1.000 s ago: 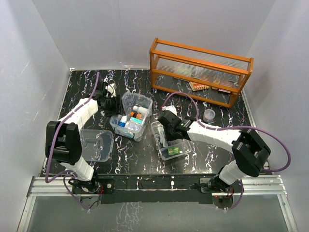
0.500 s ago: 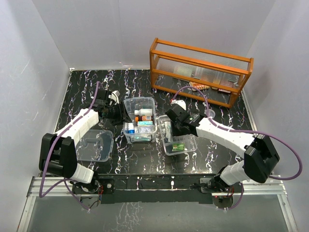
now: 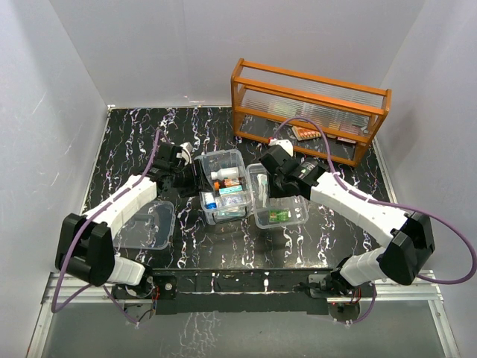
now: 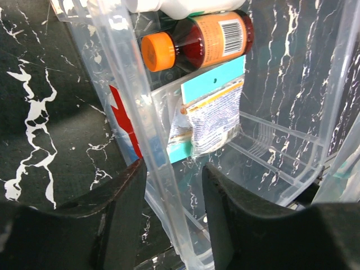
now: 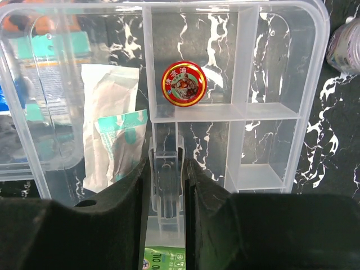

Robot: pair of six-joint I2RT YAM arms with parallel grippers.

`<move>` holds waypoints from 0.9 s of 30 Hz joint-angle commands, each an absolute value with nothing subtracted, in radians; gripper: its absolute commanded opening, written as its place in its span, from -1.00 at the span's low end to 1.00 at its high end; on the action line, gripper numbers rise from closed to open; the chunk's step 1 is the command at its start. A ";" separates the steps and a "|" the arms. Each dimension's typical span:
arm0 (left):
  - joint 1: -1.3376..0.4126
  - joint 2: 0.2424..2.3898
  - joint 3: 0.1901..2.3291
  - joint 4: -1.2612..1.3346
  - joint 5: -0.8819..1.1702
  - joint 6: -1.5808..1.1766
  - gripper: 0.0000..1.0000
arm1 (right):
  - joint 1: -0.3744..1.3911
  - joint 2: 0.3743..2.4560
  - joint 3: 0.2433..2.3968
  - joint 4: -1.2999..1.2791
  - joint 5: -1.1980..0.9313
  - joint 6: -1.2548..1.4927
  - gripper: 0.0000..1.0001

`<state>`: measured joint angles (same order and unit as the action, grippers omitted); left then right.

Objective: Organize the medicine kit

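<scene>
The medicine kit, a clear box with a red cross, stands mid-table and holds a brown bottle with an orange cap and a sachet. My left gripper straddles its left wall, one finger outside and one inside, half open. My right gripper is shut on the centre handle of a clear divided tray just right of the kit. The tray holds a red round tin, sachets and a green box.
The kit's clear lid lies at the near left. An orange wooden glass-fronted rack stands at the back right with a blister pack on its shelf. A small round clear container sits just beyond the tray's far corner.
My left gripper has dragged the kit to the right and turned it. My right gripper has carried the tray away from the near edge and squared it up beside the kit.
</scene>
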<state>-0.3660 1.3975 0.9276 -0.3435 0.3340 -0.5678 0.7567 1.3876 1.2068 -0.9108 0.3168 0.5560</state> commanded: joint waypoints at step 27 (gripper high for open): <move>-0.210 1.099 0.861 -0.277 -0.026 -0.660 -0.07 | 0.815 1.961 2.016 -1.061 0.217 0.527 -1.00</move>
<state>-0.2272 1.1790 0.8909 -0.2481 0.0402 -0.6437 0.7795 1.9163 1.8835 -1.0466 0.2104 0.5083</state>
